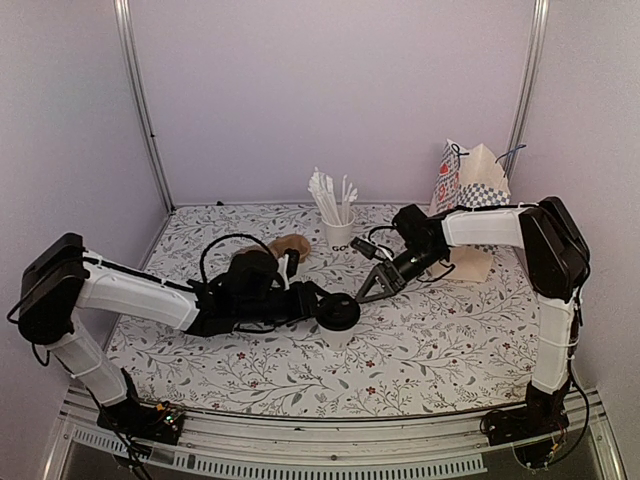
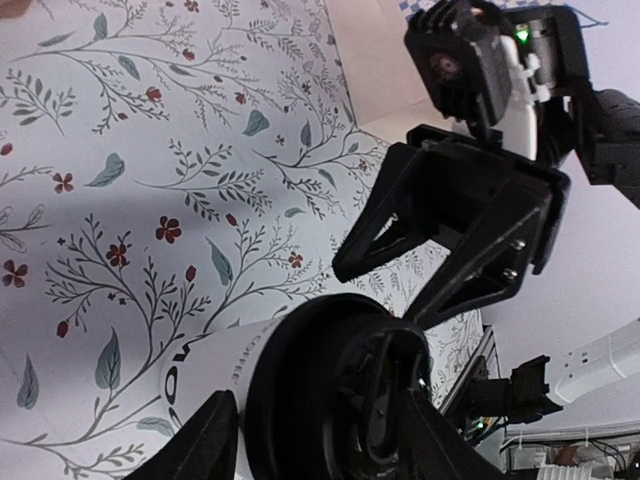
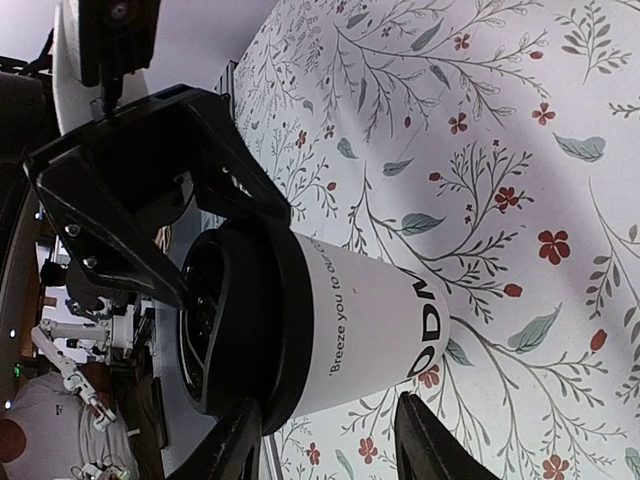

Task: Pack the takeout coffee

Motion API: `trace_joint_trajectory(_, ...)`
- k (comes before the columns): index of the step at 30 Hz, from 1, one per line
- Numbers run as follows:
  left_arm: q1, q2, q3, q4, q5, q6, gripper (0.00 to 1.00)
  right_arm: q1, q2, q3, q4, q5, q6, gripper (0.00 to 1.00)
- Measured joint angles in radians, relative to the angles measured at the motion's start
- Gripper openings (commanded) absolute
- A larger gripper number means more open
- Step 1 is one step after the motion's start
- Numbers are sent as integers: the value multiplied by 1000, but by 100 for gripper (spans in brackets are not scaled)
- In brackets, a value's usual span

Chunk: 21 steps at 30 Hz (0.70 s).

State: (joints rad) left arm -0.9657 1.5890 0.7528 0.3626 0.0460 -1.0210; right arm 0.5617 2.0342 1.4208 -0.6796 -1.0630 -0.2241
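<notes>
Takeout coffee (image 3: 365, 325): middle of the tabletop (image 1: 430, 345), between the two hands, black lid (image 1: 340, 312) on; well apart from the paper bag (image 1: 470, 185) at the far right.
Left hand (image 3: 230, 255): fingers set either side of the cup at lid height; whether they press it I cannot tell.
Right hand (image 2: 378, 297): fingers spread with nothing between them, tips just beside the lid.
Weight: probably light; if it is filled, the liquid would shift, so it wants keeping upright.
Wall: thin printed paper, smooth; likely to dent under a hard squeeze and slip under a weak one.
Lid: stiff plastic, probably only pressed on; a pull there could pop it off.
Best hold: across the white wall just under the lid, where the rim should stiffen it, with moderate force.
</notes>
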Motion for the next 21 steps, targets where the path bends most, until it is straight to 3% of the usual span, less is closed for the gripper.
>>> trace_joint_trajectory(3,7,82,39,14,47,-1,51,-2,1,0,-7,-4,-1,48)
trace_joint_trajectory(9,14,103,45,41,94,-16,45,-11,16,-1,-12,-16,0,47)
trace_joint_trajectory(12,18,107,37,62,105,-19,44,-12,27,-11,-2,-27,14,36)
trace_joint_trajectory(14,19,111,34,72,108,-21,44,-13,24,-24,13,-34,41,31)
trace_joint_trajectory(21,23,114,30,89,109,-20,53,-12,14,-40,34,-37,106,30)
